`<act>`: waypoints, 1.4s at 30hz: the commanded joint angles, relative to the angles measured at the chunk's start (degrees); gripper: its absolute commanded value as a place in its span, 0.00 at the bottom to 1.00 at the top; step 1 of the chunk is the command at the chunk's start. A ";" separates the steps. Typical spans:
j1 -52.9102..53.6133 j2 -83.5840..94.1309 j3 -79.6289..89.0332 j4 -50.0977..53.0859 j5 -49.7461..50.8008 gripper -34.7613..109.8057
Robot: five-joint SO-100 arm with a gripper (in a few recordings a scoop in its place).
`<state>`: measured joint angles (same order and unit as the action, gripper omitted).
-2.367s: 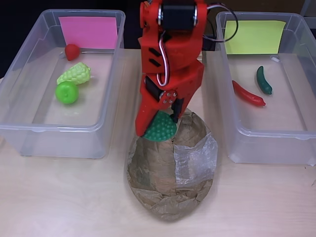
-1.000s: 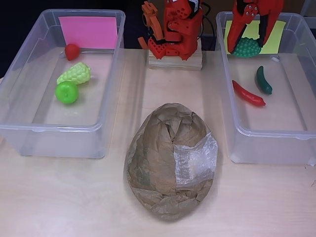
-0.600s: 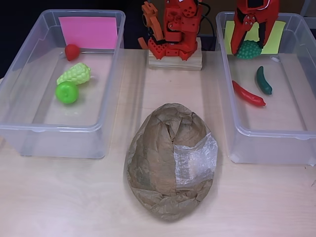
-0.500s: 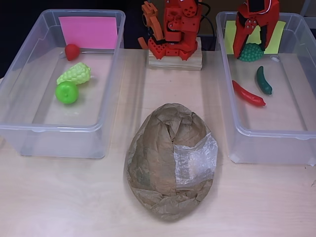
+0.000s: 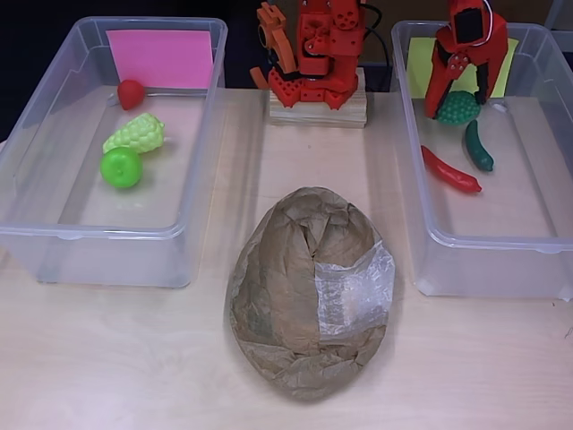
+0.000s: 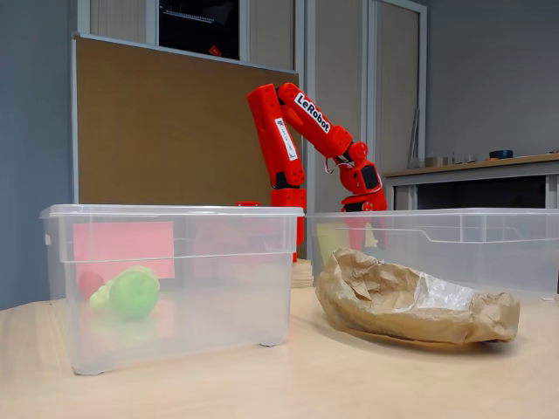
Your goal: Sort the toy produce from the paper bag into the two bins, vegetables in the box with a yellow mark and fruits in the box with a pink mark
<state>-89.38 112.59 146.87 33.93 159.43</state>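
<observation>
Bumpy dark-green toy vegetable (image 5: 458, 107) sits between the fingers of the red two-finger gripper (image 5: 459, 100), far end of the clear plastic bin with the yellow mark (image 5: 421, 228), just in front of the yellow paper (image 5: 417, 72). Jaws look spread around it rather than clamped; whether it's touching the bin floor, can't tell.

Near to far, overhead view:
- Crumpled brown paper bag (image 5: 309, 291) lies near the table's (image 5: 116, 358) front edge, mid-width, mouth open upward.
- Yellow bin, mid-length: red toy chili pepper (image 5: 450, 169), long axis diagonal, pointed tip toward the front-right corner. Dark-green toy cucumber (image 5: 477, 145) just beside it, long axis roughly front-to-back, slightly curved.
- Bumpy vegetable is roundish, no clear long axis, touching or nearly touching the cucumber's far end.
- Pink-marked clear bin (image 5: 54, 242) on the left holds three fruits, untouched.

Step in hand, my read: release. Do it well: spread fingers fully, lift straight up, clear the rim before swinging back to the bag. Don't drag sideways; it'd nudge the cucumber.
</observation>
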 commanded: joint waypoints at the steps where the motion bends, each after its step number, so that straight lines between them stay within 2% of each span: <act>1: -1.49 2.11 3.16 -3.25 2.29 0.45; 4: -1.41 2.11 4.39 -5.27 2.64 0.43; 9: -1.32 1.85 4.92 -5.80 2.81 0.44; 16: -1.58 1.05 5.01 -6.59 2.81 0.59; 25: 0.09 2.11 3.43 -5.80 0.70 0.60; 28: 2.02 2.46 -2.37 -0.26 -5.01 0.60; 34: 5.89 1.23 -18.63 21.88 -14.15 0.59; 35: 6.42 1.41 -20.21 24.79 -14.33 0.62; 36: 7.03 1.93 -21.27 26.98 -14.59 0.65; 39: 9.40 3.87 -23.99 32.61 -16.79 0.63; 42: 13.27 4.31 -28.65 38.41 -23.12 0.61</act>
<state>-78.49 114.17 122.87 67.06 140.71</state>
